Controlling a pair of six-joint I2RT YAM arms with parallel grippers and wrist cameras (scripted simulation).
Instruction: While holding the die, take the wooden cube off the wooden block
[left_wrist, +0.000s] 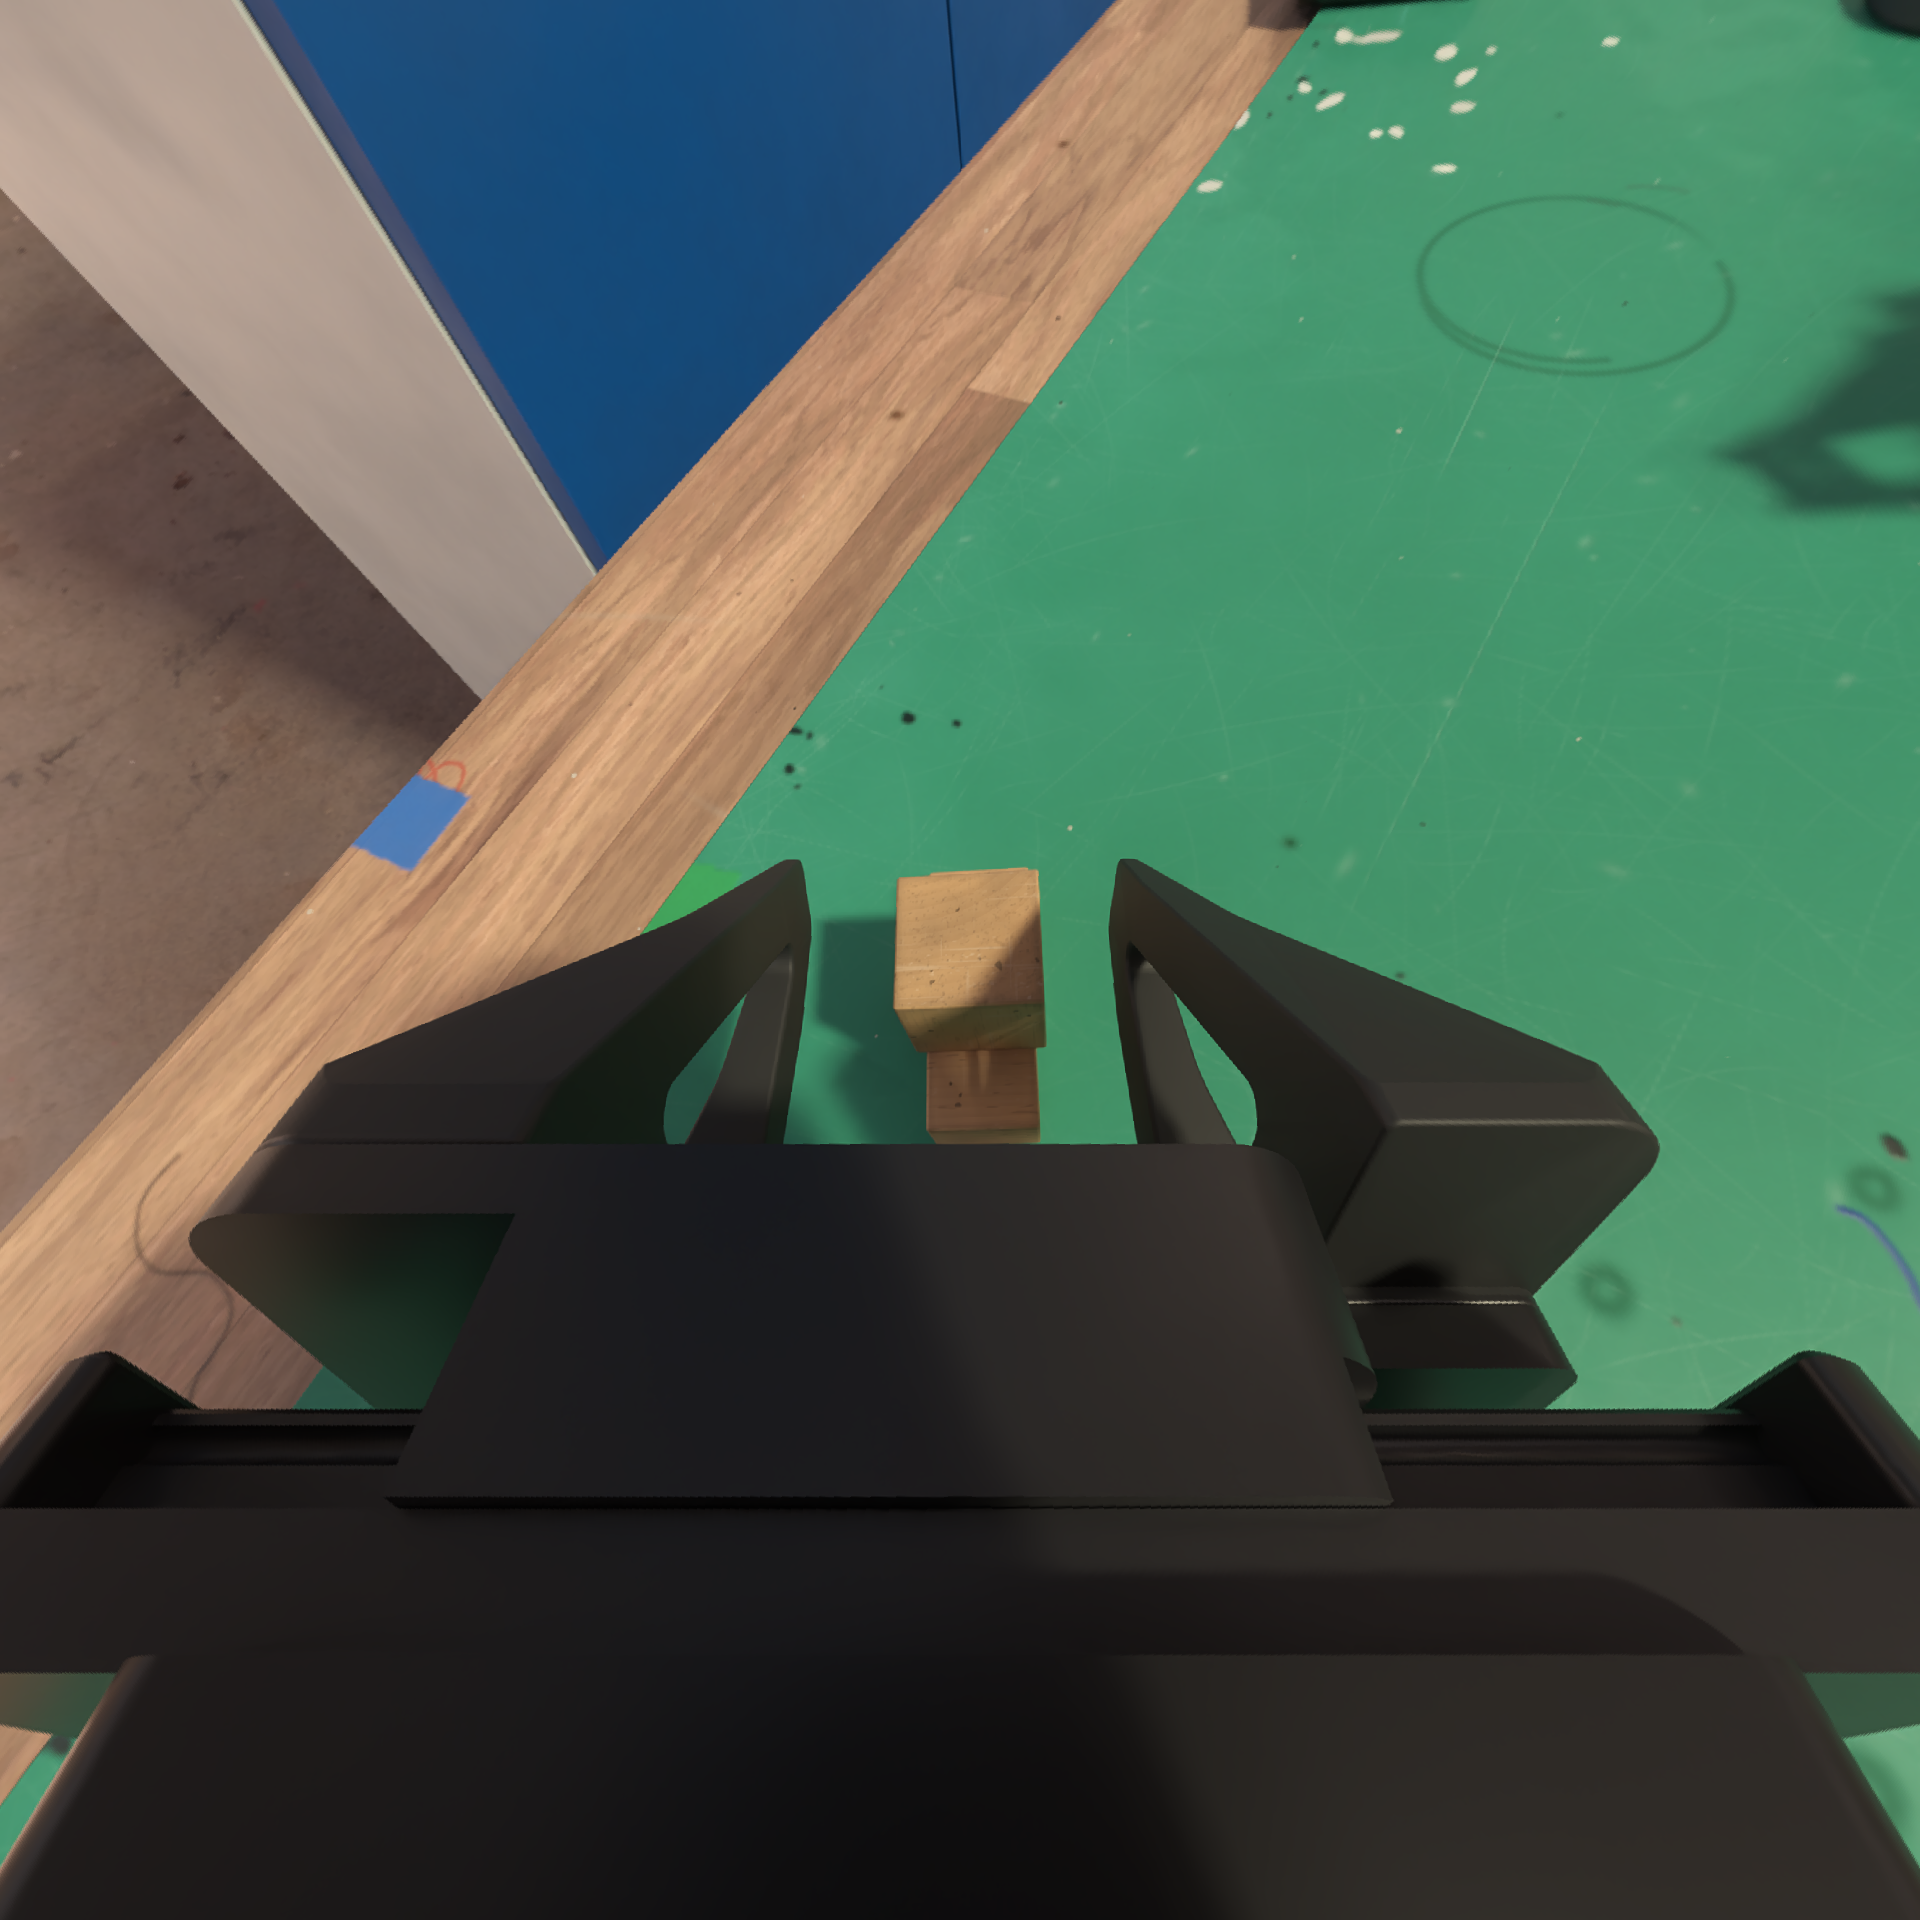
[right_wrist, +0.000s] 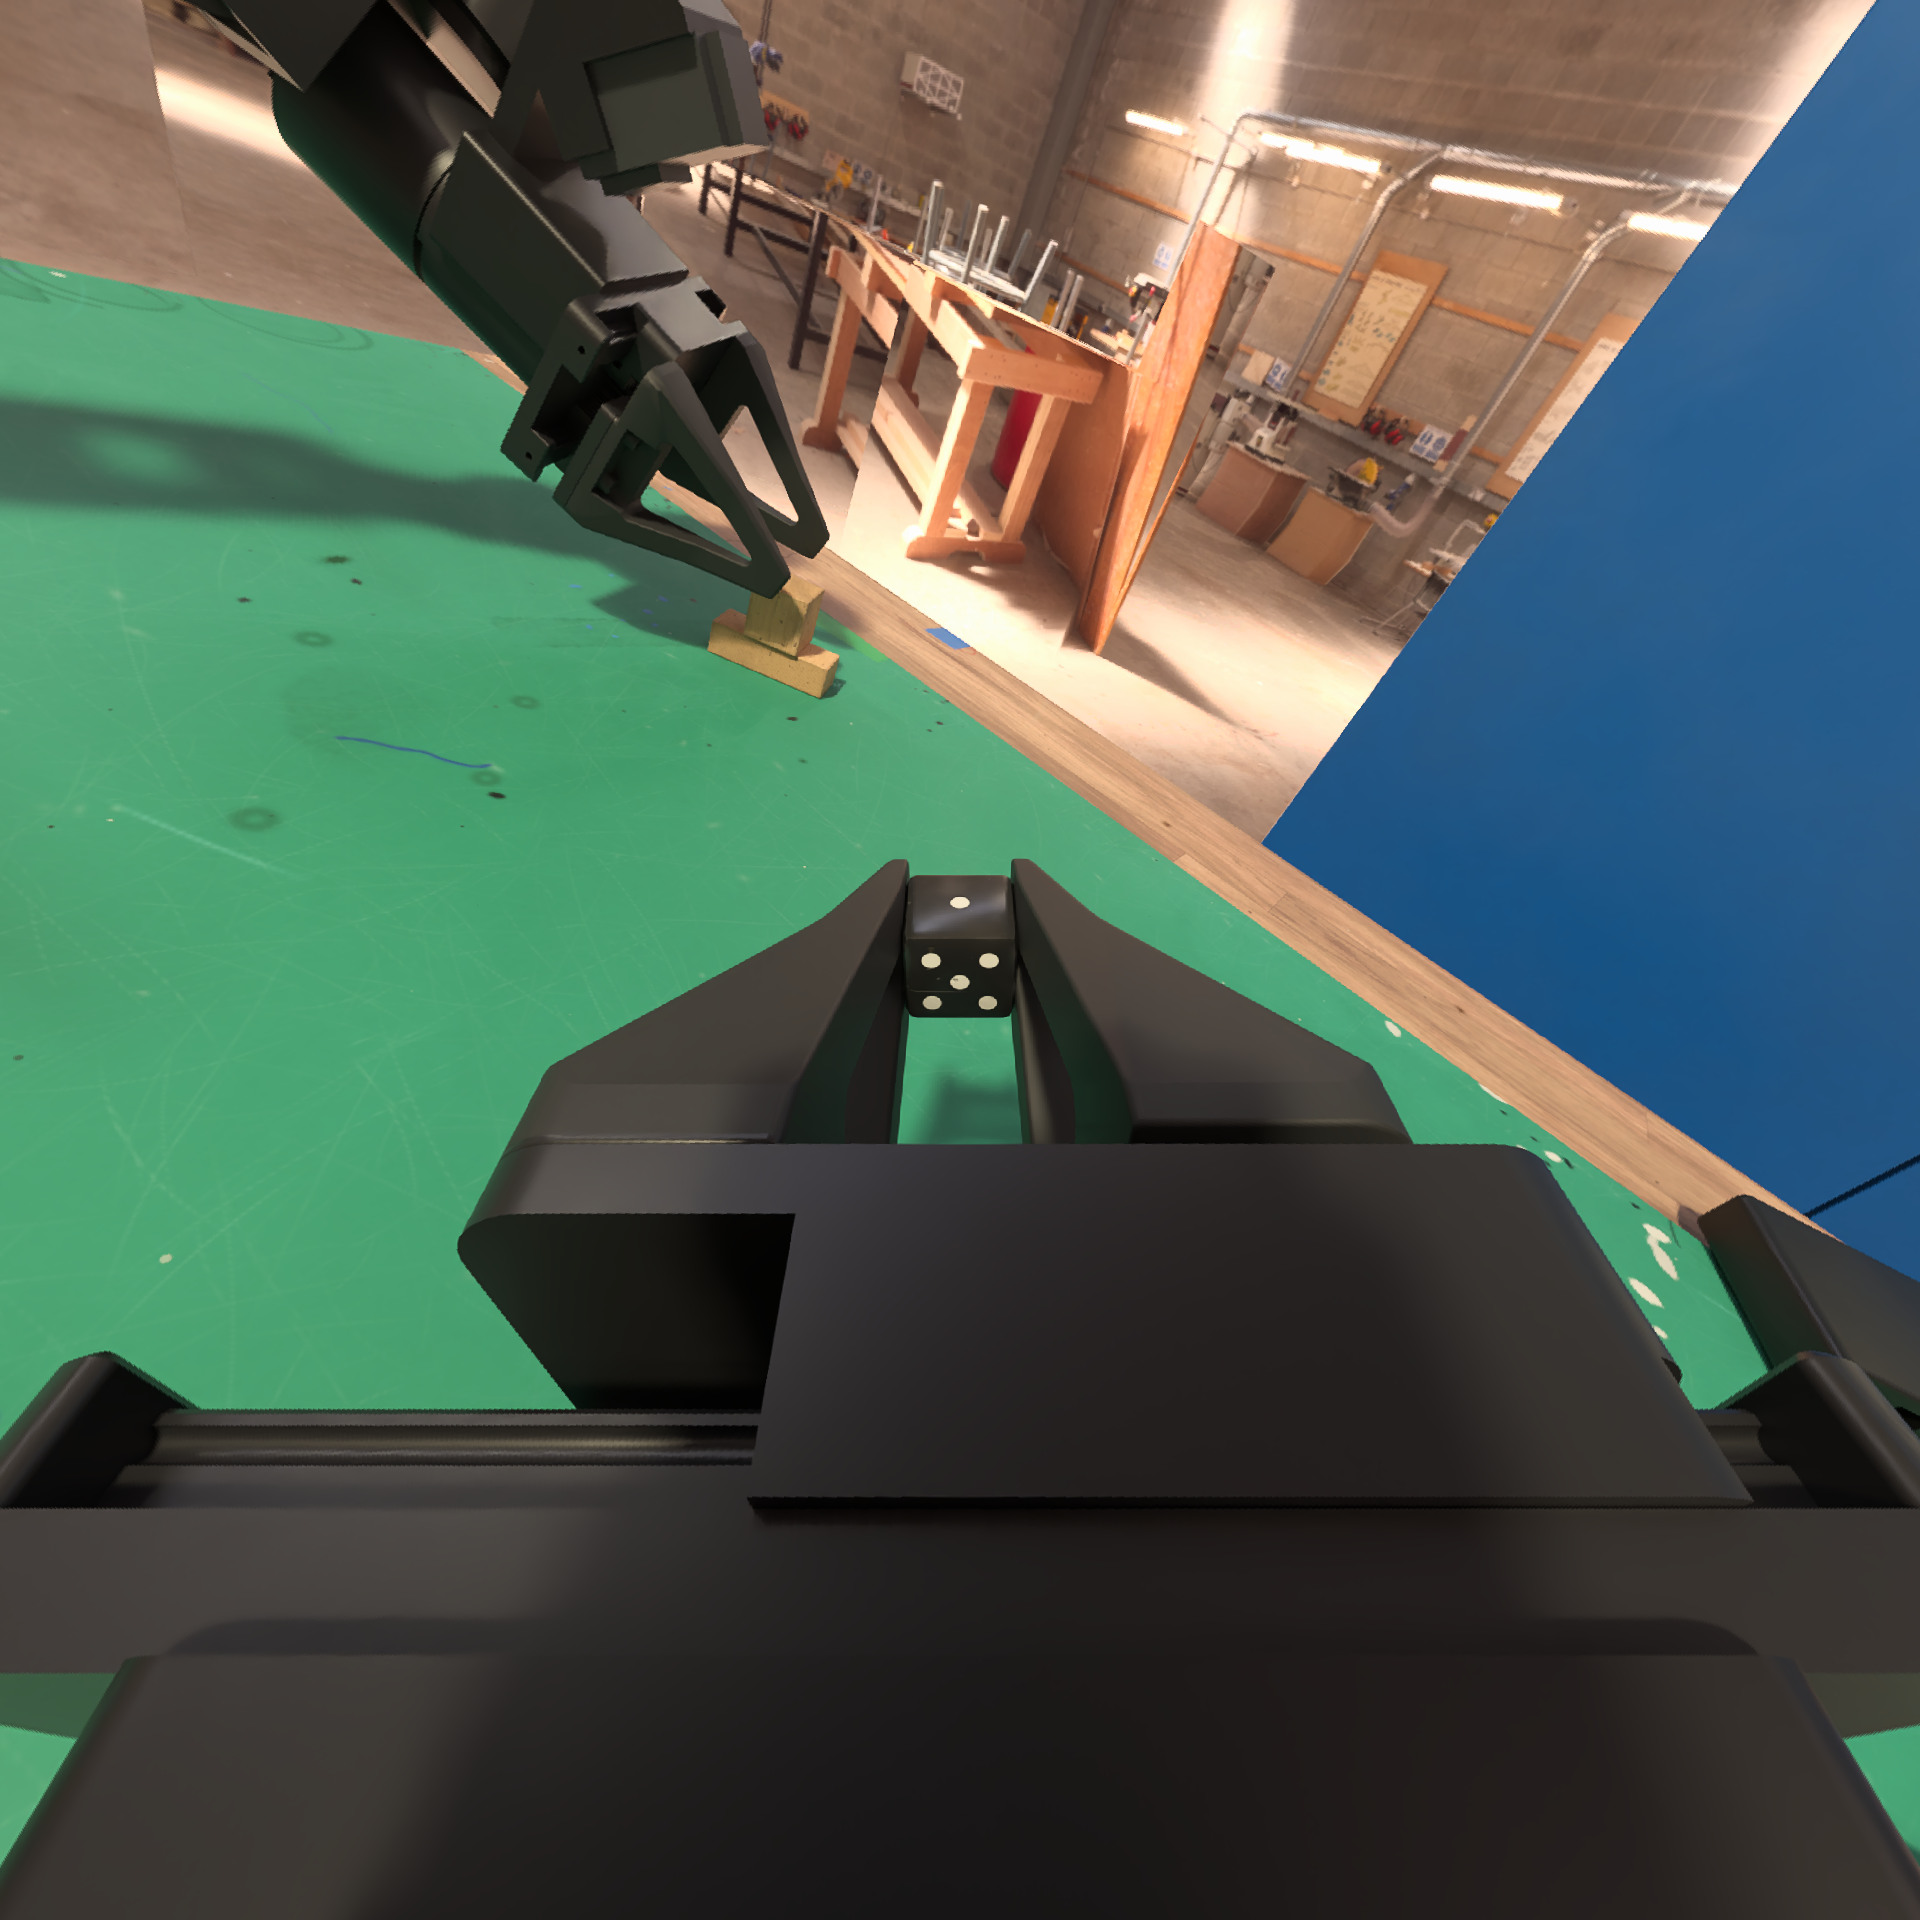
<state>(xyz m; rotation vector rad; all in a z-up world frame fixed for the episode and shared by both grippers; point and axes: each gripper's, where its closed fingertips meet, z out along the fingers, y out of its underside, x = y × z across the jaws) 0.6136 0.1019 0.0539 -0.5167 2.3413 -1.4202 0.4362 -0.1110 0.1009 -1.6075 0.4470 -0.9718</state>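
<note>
Left wrist view: the left end effector (left_wrist: 960, 914) is spread wide, its fingers either side of the wooden cube (left_wrist: 968, 951), apart from it. The cube sits on the wooden block (left_wrist: 983, 1091), near the green worktop (left_wrist: 1351, 675) edge. Closing squarely on the cube alone, then lifting straight up, should spare the block. The block's lower part is cut off by the end effector body.

Right wrist view: the right end effector (right_wrist: 960, 940) clamps the die (right_wrist: 959, 945) above the worktop; it should simply hold firm. Far off, the cube looks possibly touched by a fingertip; hard to tell.
</note>
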